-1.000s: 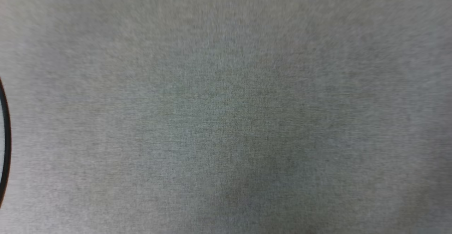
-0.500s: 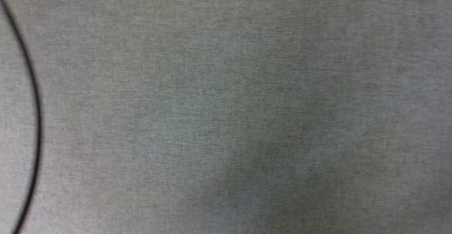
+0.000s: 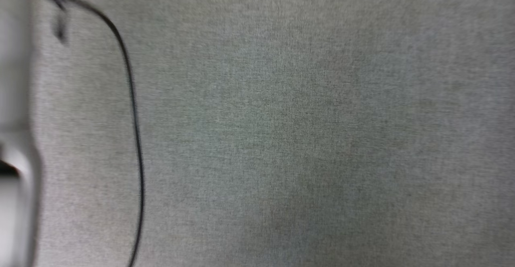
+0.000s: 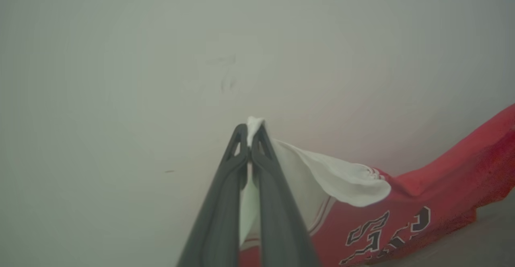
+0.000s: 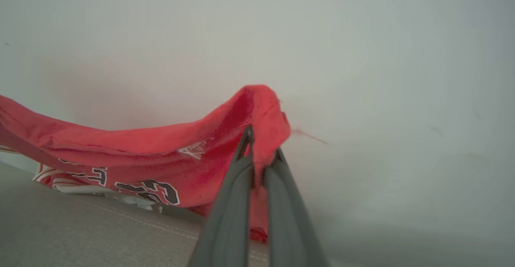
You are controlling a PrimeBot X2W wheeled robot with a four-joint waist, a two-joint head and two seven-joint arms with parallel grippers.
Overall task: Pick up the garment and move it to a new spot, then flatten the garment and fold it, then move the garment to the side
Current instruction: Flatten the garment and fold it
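While dark long-fingered left gripper [image 4: 250, 136] clamps its white sleeve and right gripper [image 5: 260, 154] clamps a red edge, red jersey T-shirt [image 4: 422, 202] with black-white lettering sags slack onto grey woven surface [image 5: 80, 226]; thin black cable [image 3: 134, 118] curves across that surface.

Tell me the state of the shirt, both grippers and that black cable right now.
garment: held up at two pinched points, sagging between them, lettering showing, lower edge down by the grey surface.
left gripper: shut on the garment's white sleeve.
right gripper: shut on a red edge of the garment.
black cable: loose, in a long curve, blurred.
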